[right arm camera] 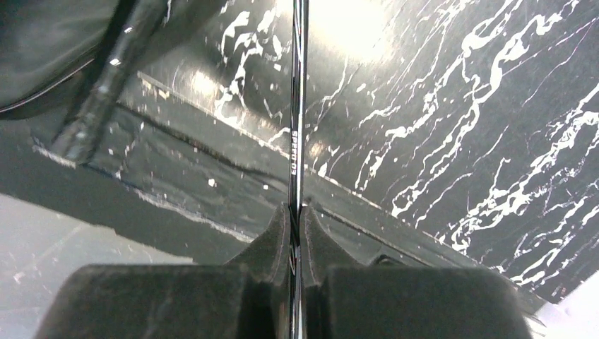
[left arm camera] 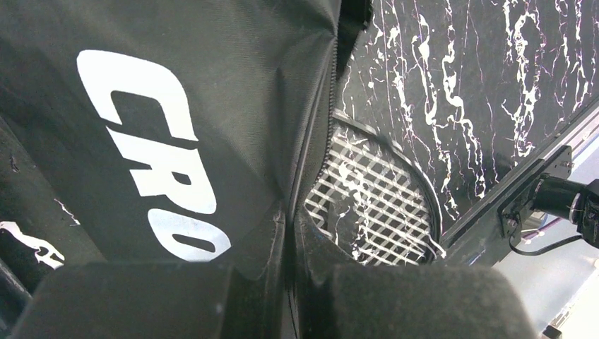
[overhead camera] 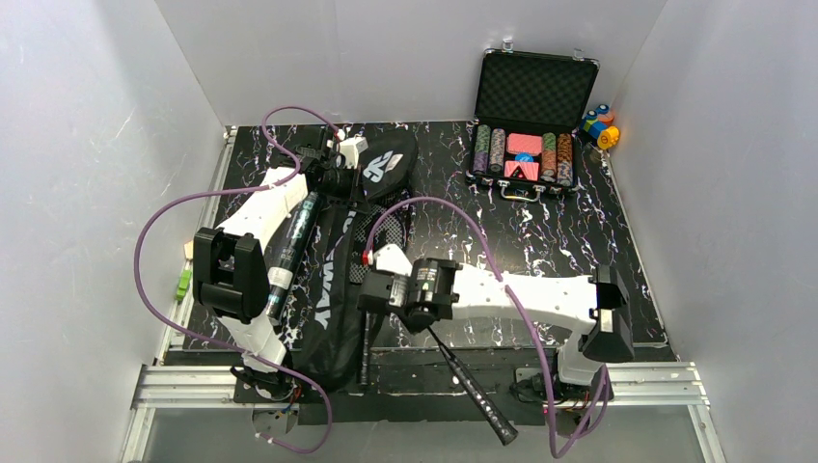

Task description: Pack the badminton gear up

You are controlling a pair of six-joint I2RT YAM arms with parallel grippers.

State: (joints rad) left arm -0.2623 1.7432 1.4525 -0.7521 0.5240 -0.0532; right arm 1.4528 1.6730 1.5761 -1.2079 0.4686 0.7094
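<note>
White walls closed in a black, white-veined bench (overhead camera: pixel 598 241). At the far left, the left gripper (left arm camera: pixel 289 219) had its jaws pressed together on the zip edge of the CROSSWAY bag (overhead camera: pixel 333 280), pinching the fabric seam beside the white lettering. The long black bag lay lengthwise from the near edge to the far left of the bench, its far end folded open under that gripper. Along the bag's left side lay the tube (overhead camera: pixel 294 241), dark with teal letters, running near to far beneath the left arm and just beside the bag.

In the bag's open mouth a strung racquet head (left arm camera: pixel 367 205) showed, resting on the bench; which racquet it belonged to could not be told. Just right of the bag's near end, a black racquet handle (overhead camera: pixel 367 349) pointed toward the near edge.

Right of that, the right arm reached leftward across the near middle of the bench. The right gripper (right arm camera: pixel 297 212) had its jaws clamped on the thin shaft of the held racquet (overhead camera: pixel 477 391). That racquet's wrapped grip slanted toward the near right, out past the bench's near edge.

At the far right stood an open case of poker chips (overhead camera: pixel 529 145), lid upright, well apart from both arms. Small coloured blocks (overhead camera: pixel 600 125) were heaped just right of it, by the wall.
</note>
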